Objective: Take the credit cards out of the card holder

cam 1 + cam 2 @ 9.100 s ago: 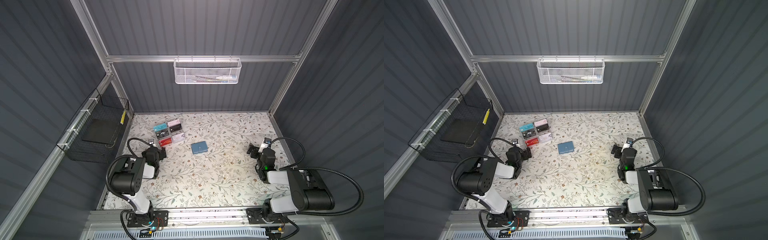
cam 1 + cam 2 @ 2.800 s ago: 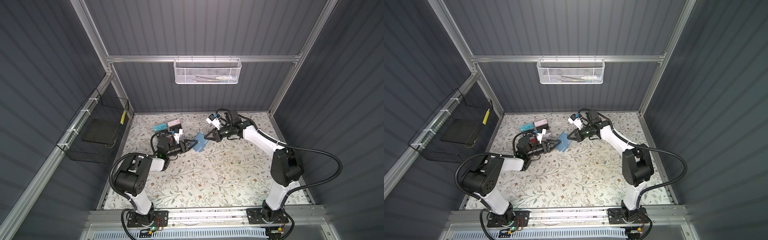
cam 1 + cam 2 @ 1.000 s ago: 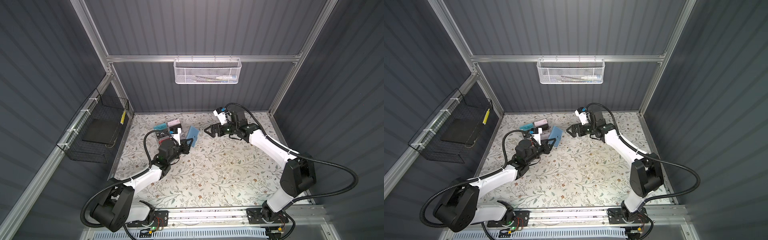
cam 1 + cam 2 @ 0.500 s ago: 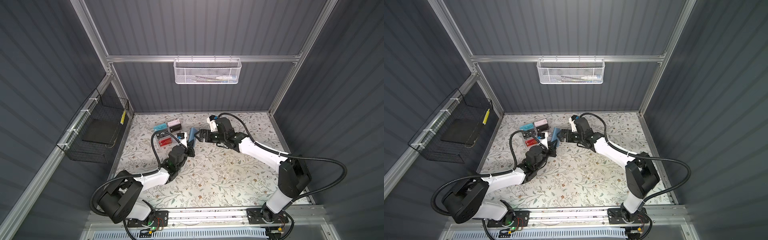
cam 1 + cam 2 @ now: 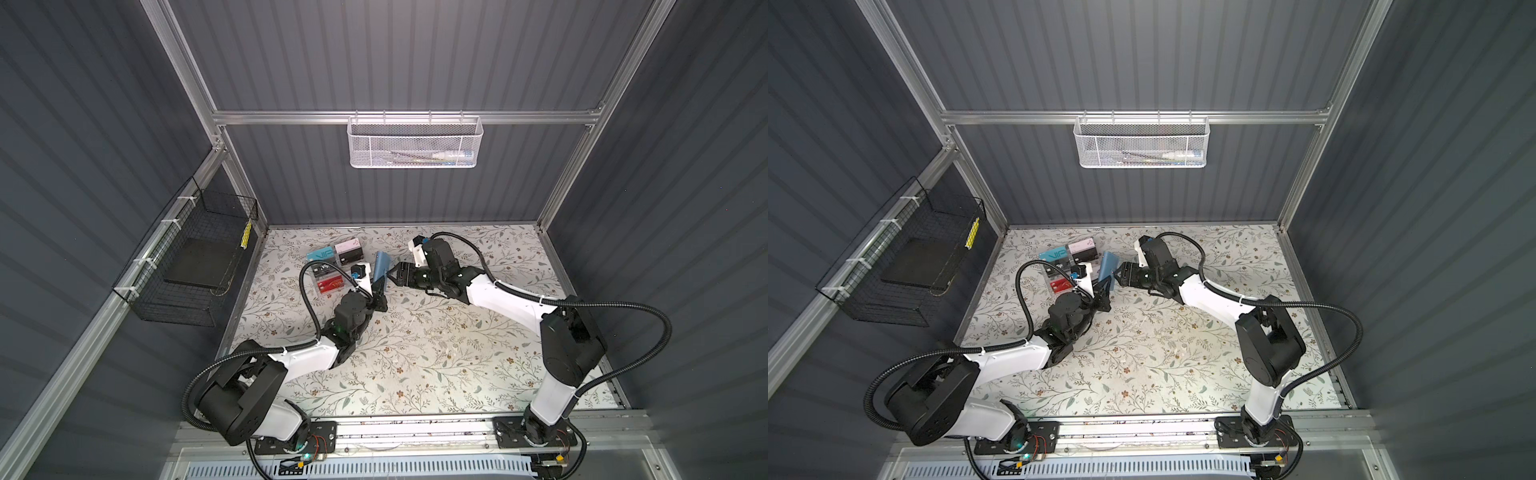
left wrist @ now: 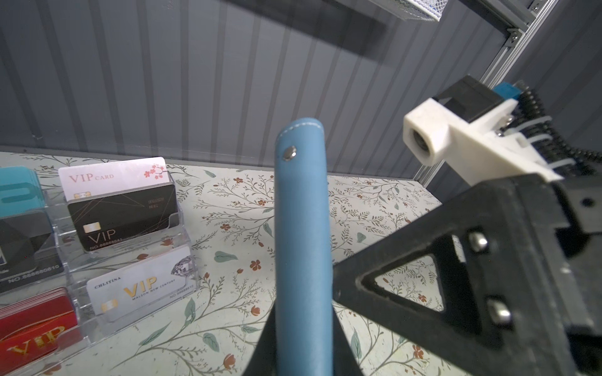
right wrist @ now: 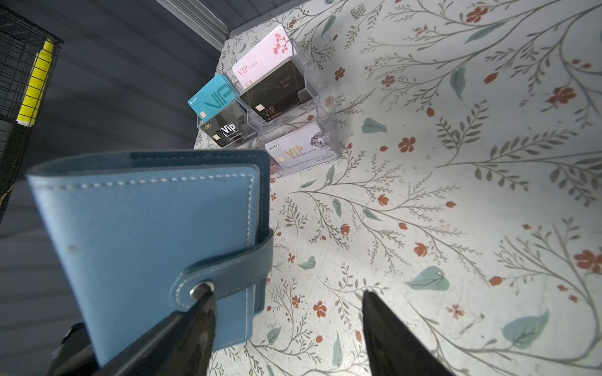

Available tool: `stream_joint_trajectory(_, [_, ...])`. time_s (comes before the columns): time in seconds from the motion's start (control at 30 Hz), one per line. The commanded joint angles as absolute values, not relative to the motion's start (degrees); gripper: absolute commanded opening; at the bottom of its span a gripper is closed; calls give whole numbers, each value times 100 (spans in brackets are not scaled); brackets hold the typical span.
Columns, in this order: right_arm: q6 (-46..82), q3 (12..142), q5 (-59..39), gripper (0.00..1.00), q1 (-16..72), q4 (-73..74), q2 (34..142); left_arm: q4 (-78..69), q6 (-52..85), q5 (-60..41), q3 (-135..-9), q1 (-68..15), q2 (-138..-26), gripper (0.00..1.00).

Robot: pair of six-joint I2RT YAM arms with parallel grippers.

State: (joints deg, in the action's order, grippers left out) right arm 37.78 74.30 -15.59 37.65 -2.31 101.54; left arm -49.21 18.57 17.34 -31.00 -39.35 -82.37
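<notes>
Right wrist view: card holder (image 7: 153,241) stands on edge off the table, snap tab (image 7: 224,276) still fastened, pinched by our left gripper (image 5: 379,286). Our right gripper (image 7: 286,294) sits spread wide, one tip at the tab; we reckon unsnapping comes next.

The left arm (image 5: 305,357) and right arm (image 5: 505,299) look alike: glossy white link shells between matte black joint housings, and a black corrugated cable (image 5: 615,306) looping off each. The right gripper (image 7: 287,293) has black triangular fingers (image 6: 456,270) (hollow centres, two silver screws) below a white printed camera mount (image 6: 430,136).
</notes>
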Motion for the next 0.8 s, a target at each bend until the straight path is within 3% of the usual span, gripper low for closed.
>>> stream_joint_trajectory(0.0, [3836, 7564, -1634, 70, 3824, -63, 10046, -5190, 1747, 1845, -3108, -3979, -8340, 0])
stream_joint_trajectory(0.27, [3832, 7666, -1671, 68, 3872, -77, 10069, -5228, 1802, 1825, -3129, -3990, -8440, 0])
stream_joint_trajectory(0.6, [3945, 7801, -1692, 47, 3926, -27, 10382, -5365, 1856, 1898, -3060, -4025, -8450, 0])
stream_joint_trajectory(0.77, [3946, 7793, -1697, 42, 4000, -42, 10443, -5405, 1837, 1977, -3047, -4034, -8443, 0])
